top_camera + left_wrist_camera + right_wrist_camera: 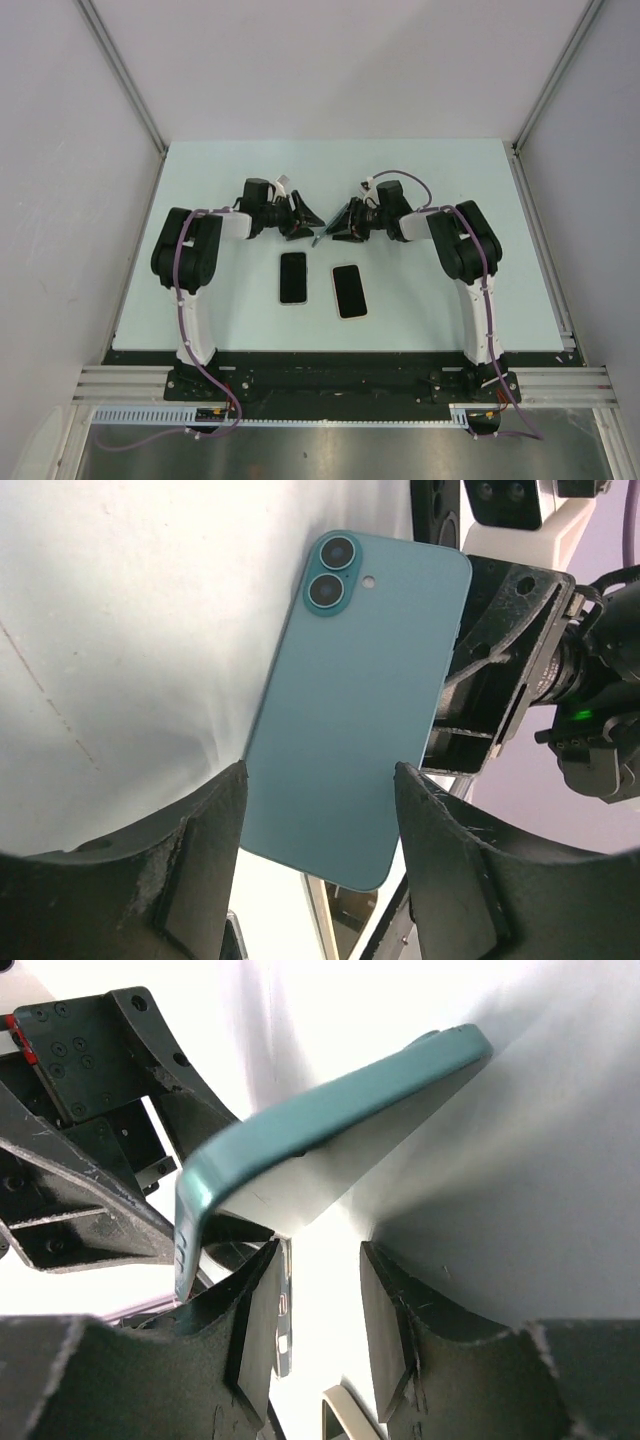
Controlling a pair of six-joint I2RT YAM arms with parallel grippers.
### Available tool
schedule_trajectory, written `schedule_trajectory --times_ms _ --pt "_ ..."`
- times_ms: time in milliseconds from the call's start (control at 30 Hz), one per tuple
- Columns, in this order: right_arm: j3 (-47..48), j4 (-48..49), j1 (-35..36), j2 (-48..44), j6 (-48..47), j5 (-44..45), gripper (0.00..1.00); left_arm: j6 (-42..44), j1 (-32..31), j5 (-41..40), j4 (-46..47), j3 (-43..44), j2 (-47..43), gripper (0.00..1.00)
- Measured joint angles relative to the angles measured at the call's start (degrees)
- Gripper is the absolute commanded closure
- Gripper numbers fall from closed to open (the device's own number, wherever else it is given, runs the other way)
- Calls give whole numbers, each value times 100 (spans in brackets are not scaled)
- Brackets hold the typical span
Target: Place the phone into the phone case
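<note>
A teal phone (318,238) stands tilted between my two grippers at mid-table. In the left wrist view its back (360,700) faces me, camera lenses at the far end. My left gripper (303,222) (320,780) is open wide, and the phone's near end lies just past its fingertips. In the right wrist view the phone (330,1100) slants up from the table over my left finger (250,1310). My right gripper (342,222) (320,1260) is open with nothing between its pads. I cannot tell what bears the phone. A dark slab with a pale rim (349,290), apparently the case, lies flat nearer the bases.
A second dark flat slab (293,277) lies left of the pale-rimmed one. The pale table (450,180) ends at a black front rail (340,357). White walls enclose the back and sides. A silvery edge (283,1320) and a cream rim (345,1415) show below my right fingers.
</note>
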Motion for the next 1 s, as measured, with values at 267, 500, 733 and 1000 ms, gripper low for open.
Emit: schedule_trajectory --times_ms 267,500,733,1000 --pt "0 -94 -24 -31 -50 31 60 149 -7 188 -20 63 0 33" --pt "-2 9 -90 -37 59 146 63 535 -7 214 -396 229 0 30" --pt "-35 909 -105 39 734 136 63 745 -9 232 -597 398 0 29" --pt "-35 1637 -20 323 1357 118 58 756 9 59 -636 393 -2 34"
